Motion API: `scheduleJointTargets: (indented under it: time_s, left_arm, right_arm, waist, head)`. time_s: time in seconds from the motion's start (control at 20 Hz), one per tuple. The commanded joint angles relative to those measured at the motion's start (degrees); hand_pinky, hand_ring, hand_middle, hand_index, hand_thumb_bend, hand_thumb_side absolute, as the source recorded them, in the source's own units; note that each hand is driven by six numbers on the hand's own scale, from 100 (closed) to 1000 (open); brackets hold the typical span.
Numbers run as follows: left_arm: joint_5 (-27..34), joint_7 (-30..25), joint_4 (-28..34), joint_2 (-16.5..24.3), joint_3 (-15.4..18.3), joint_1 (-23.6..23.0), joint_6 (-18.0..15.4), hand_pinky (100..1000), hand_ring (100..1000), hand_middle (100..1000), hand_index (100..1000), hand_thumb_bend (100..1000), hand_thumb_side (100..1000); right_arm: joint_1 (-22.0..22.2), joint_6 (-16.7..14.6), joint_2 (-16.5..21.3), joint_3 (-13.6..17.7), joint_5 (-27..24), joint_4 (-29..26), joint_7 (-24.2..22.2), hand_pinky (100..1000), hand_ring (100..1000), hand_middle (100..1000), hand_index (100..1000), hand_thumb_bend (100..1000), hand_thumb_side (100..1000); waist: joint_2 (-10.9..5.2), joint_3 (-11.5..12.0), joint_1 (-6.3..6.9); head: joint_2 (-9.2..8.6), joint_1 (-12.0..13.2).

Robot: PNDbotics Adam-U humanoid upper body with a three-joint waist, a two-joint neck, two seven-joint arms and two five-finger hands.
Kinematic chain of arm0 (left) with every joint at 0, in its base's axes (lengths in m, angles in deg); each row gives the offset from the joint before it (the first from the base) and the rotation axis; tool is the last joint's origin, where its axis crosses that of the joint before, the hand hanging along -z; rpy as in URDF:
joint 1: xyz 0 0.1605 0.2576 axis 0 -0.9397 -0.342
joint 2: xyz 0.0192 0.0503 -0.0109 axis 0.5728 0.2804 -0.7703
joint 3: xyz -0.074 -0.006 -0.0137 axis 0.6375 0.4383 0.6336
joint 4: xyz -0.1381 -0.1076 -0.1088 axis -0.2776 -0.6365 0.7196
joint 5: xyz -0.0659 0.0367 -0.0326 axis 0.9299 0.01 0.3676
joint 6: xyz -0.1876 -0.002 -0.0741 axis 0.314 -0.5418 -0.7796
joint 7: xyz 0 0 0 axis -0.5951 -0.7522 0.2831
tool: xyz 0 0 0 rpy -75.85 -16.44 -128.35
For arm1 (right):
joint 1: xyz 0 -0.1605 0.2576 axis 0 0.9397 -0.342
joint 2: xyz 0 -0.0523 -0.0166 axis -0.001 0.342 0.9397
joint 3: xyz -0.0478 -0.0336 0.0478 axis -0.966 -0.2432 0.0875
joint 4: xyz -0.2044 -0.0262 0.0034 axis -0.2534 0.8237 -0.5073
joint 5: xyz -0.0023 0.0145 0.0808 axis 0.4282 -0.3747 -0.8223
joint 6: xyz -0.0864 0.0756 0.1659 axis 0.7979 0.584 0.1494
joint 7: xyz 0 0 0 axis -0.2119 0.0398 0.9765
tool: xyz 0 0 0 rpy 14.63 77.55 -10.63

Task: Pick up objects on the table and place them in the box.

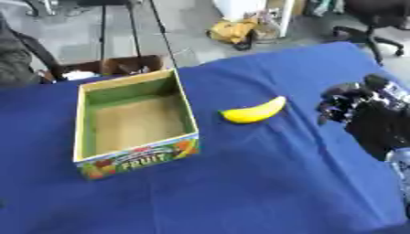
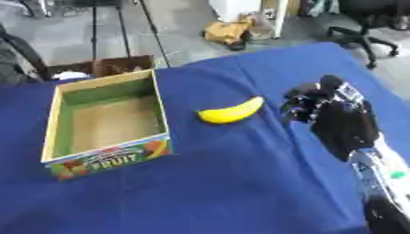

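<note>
While the banana (image 2: 231,111) lies clear, the right hand (image 2: 320,106) hovers half open; its grip is empty.

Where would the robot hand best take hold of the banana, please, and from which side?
Probably the middle of the banana, from above and from its right, where the right robot hand hovers. It lies flat on the blue table, clear of the box.
</note>
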Motion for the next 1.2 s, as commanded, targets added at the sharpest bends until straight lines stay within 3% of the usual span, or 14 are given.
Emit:
scheduleJointTargets:
  time_s: [0.05,0.45,0.65,0.95,1.2]
  left_arm:
    - [-0.2,0.0,0.7,0.8,0.3,0.6,0.1,507,696,466,570,254,1000]
    - [-0.2,0.1,0.8,0.8,0.3,0.7,0.2,506,697,466,570,256,1000]
    - [-0.3,0.1,0.8,0.9,0.3,0.7,0.3,506,697,467,570,256,1000]
    - [-0.2,0.0,0.8,1.4,0.1,0.8,0.3,506,697,467,569,255,1000]
    - [-0.2,-0.2,0.8,1.8,-0.1,0.6,0.3,506,697,467,569,254,1000]
  right_arm:
    - [-0.4,-0.2,1.0,0.2,0.3,-1.1,-0.4,489,603,618,655,100,785]
    - [-0.4,-0.4,1.2,0.2,0.2,-1.1,-0.8,489,603,618,661,100,765]
    - [-0.3,-1.0,2.5,0.1,0.3,-1.2,-1.5,487,603,620,671,100,699]
    - [-1.2,-5.0,9.3,-0.9,0.9,1.1,-5.5,491,614,646,714,100,592]
    - [-3.6,-9.8,16.4,-2.3,1.9,8.1,-11.1,499,642,683,756,100,577]
  waist:
    - [-0.61,-0.1,-0.29]
    - [-0.51,-0.3,-0.44]
    - [-0.53,-0.1,-0.64]
    - [-0.8,0.6,-1.26]
    - [-0.92,1.6,-1.61]
  head:
    - [-0.55,-0.2]
    - [-0.62,-0.4]
    - [-0.65,-0.5]
    - [-0.7,-0.8]
    - [-0.73,-0.8]
